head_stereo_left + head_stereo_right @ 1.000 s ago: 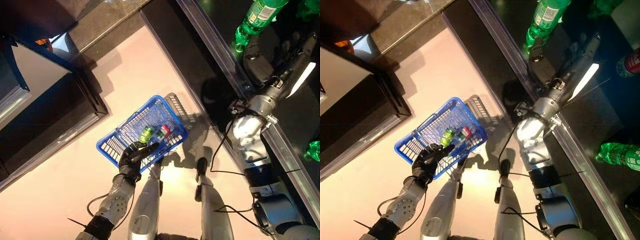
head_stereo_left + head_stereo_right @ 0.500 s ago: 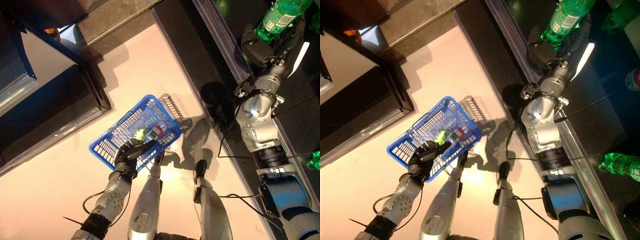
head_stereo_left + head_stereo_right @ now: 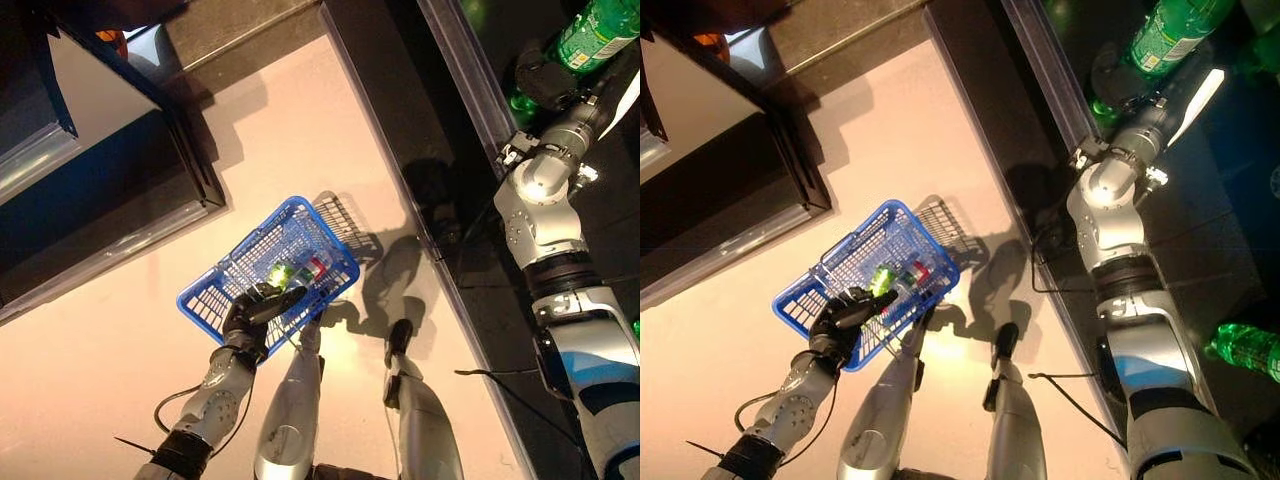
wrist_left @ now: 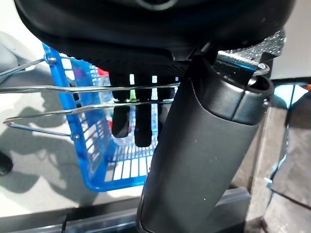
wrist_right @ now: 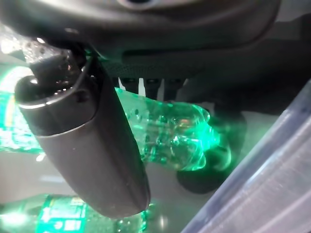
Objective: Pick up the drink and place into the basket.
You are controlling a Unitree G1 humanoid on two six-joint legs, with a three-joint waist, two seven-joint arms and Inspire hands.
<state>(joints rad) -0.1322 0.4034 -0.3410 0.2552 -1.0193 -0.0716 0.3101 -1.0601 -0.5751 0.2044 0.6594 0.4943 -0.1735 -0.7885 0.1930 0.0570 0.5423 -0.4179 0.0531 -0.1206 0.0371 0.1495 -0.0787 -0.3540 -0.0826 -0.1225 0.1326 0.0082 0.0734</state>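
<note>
1. Compared with one second ago, the whole picture of the eye views has shifted, so the camera has moved. The blue basket (image 3: 270, 268) lies on the pale floor (image 3: 330, 120) as before, with two small bottles (image 3: 297, 272) inside it.
2. The right hand (image 3: 548, 82) was beside the green bottle (image 3: 598, 30) on the dark shelf (image 3: 470, 90) one second ago. Now its dark fingers lie around the lower part of this bottle, and the arm reaches further up along the shelf.
3. The left hand (image 3: 252, 318) stays at the near rim of the basket, with its fingers curled over the metal handle.
4. The right wrist view shows what the eye views cannot: the bumpy green base of the bottle (image 5: 170, 136) is between the open fingers and the thumb (image 5: 82, 141). The bottle is not yet grasped or lifted away from the shelf.
5. The left wrist view shows the fingers (image 4: 131, 111) hooked round the thin wire handle (image 4: 87, 89) of the basket (image 4: 77, 131), with the blue mesh wall below.
6. The right eye view shows another green bottle (image 3: 1247, 347) lying far along the shelf.
</note>
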